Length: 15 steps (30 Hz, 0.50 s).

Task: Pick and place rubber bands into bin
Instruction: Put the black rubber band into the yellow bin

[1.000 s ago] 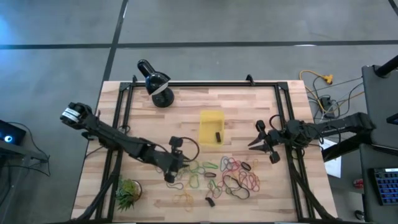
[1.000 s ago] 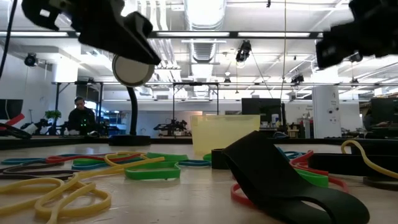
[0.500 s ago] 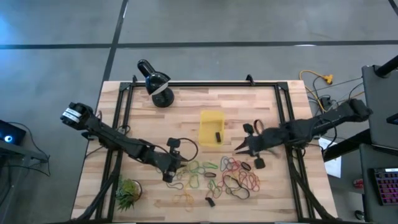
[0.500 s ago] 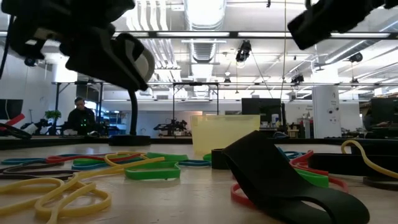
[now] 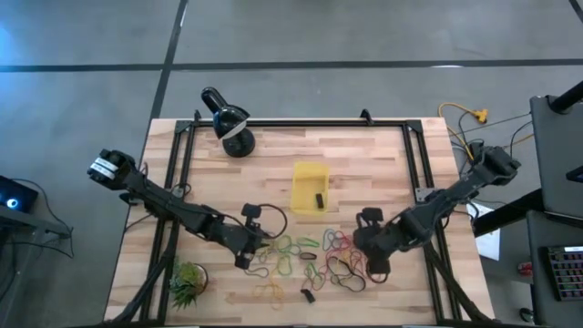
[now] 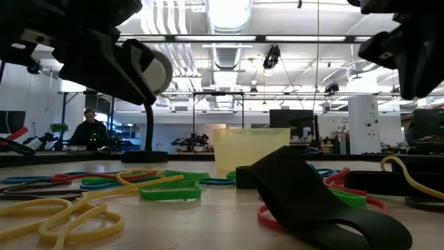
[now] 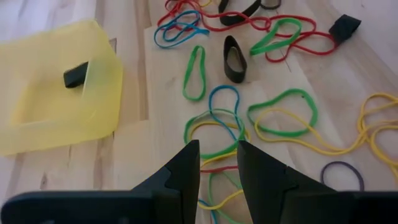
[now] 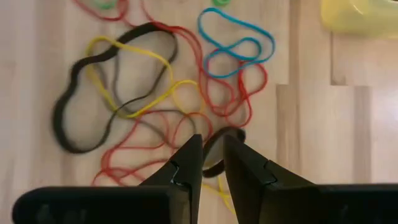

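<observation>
Many rubber bands [image 5: 323, 260] in red, green, yellow, blue and black lie loose on the wooden table, near its front edge. The yellow bin [image 5: 310, 187] stands just beyond them with a small black piece inside [image 7: 76, 74]. My left gripper [image 5: 248, 253] hovers over the left end of the spread, fingers a little apart [image 7: 217, 168], nothing between them. My right gripper [image 5: 369, 253] hangs over the right end, pointing steeply down, its fingers [image 8: 213, 163] narrowly apart above a red and black tangle [image 8: 214, 146]. Neither touches a band.
A black domed lamp [image 5: 232, 123] stands at the far left and a small green plant [image 5: 187, 282] at the near left corner. Black frame rails [image 5: 178, 182] run along the table's sides. In the low view a person [image 6: 89, 128] sits far behind the table.
My right gripper has swung down and toward the near side, out over the rubber bands, and has tipped from nearly level to pointing steeply down. My left gripper has sunk a little over the bands. No band has moved.
</observation>
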Each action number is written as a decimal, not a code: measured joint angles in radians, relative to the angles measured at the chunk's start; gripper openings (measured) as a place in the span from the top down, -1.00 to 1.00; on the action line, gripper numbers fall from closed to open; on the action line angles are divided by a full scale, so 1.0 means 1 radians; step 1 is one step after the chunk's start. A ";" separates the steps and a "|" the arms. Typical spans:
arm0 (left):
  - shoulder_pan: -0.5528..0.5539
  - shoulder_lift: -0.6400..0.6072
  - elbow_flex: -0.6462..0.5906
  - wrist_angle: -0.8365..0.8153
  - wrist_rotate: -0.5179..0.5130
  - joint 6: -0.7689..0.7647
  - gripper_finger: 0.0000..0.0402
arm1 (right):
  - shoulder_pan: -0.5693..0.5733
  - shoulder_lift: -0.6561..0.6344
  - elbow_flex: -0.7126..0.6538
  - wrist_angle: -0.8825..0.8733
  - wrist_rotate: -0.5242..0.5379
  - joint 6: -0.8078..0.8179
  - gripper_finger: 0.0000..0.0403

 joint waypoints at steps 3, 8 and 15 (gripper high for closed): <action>0.000 0.000 -0.001 0.000 0.000 -0.003 0.54 | 0.004 0.029 -0.010 0.002 0.047 0.031 0.71; -0.001 0.000 -0.001 0.000 0.000 -0.025 0.54 | 0.004 0.083 -0.042 0.003 0.046 0.083 0.71; -0.001 0.000 -0.001 0.002 -0.001 -0.028 0.54 | 0.003 0.098 -0.090 0.014 0.046 0.171 0.71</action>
